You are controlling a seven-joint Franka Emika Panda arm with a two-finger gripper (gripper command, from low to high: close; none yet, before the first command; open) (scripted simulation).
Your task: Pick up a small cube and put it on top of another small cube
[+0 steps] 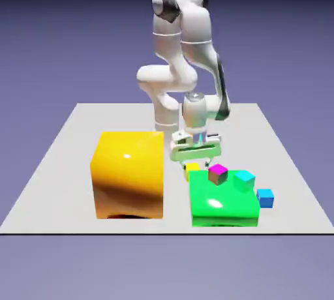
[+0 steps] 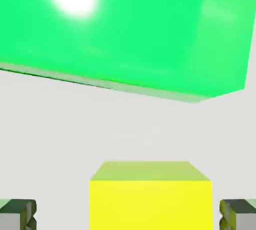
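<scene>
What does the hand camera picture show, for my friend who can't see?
A small yellow cube sits between the open gripper's two grey fingertips. Beyond it on the pale table is a big shiny green block.

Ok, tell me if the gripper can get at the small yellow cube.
Probably yes: the gripper is open right above the small yellow cube, which sits between its fingertips, apart from the green block.

No legible text or markings anywhere
</scene>
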